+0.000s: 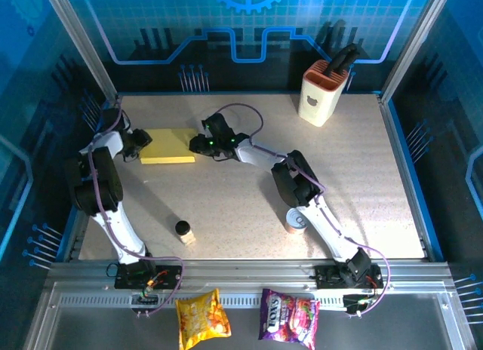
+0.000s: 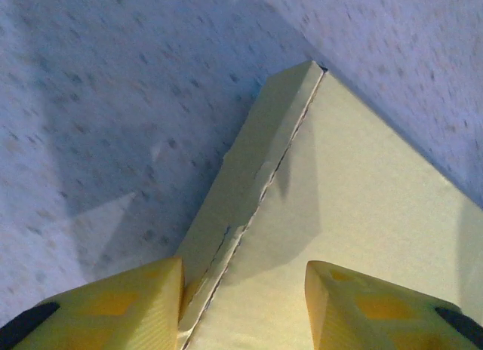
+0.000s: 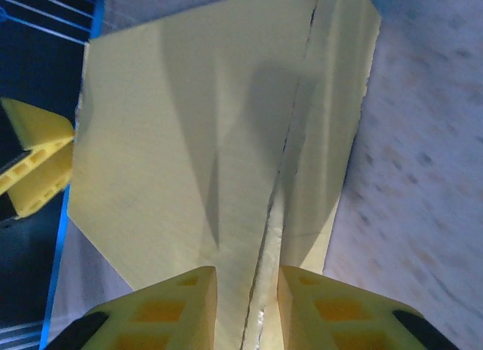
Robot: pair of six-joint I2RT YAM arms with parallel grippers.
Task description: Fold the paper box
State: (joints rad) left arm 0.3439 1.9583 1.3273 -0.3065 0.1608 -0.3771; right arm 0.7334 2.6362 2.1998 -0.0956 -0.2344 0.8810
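Observation:
The paper box (image 1: 167,146) lies flat and yellow on the far left of the table. My left gripper (image 1: 140,144) is at its left end and my right gripper (image 1: 198,145) at its right end. In the left wrist view the box (image 2: 355,207) shows its top face and a side wall split by a seam. The left gripper (image 2: 243,278) stands open astride that corner, its left finger against the side wall. In the right wrist view the right gripper (image 3: 247,278) has its jaws close together on the box's (image 3: 173,124) seamed edge.
A cream knife block (image 1: 323,93) stands at the back right. A tin can (image 1: 296,220) sits beside the right arm, and a small bottle (image 1: 184,231) near the left arm. Two snack bags (image 1: 201,318) lie on the front rail. The blue side wall is close behind the left gripper.

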